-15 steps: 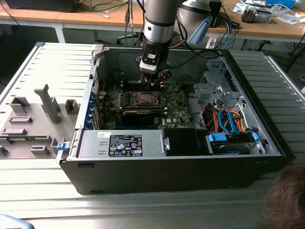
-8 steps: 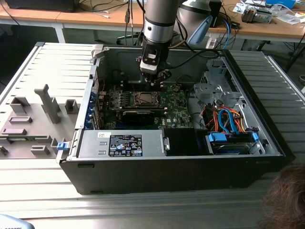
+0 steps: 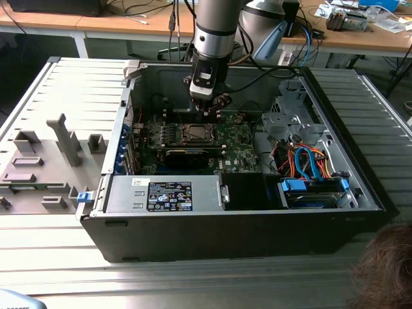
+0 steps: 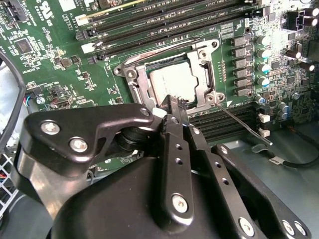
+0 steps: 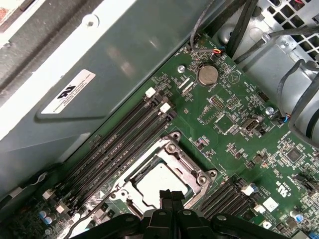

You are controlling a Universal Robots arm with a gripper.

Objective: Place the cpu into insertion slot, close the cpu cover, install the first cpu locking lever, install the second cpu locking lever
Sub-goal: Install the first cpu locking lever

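Inside an open computer case (image 3: 309, 212), the tool (image 4: 173, 103) partly hides the cpu (image 4: 172, 82).

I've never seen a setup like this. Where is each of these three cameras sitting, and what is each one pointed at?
Exterior view: off the arm, above the open computer case, looking down at the green motherboard; the arm and its hand show.
Second wrist view: rides on the arm, looking past the black hand at the cpu seated under the closed cpu cover.
First wrist view: also on the arm, facing the same socket from another side; the hand shows.
Both wrist views share the cpu and cover.
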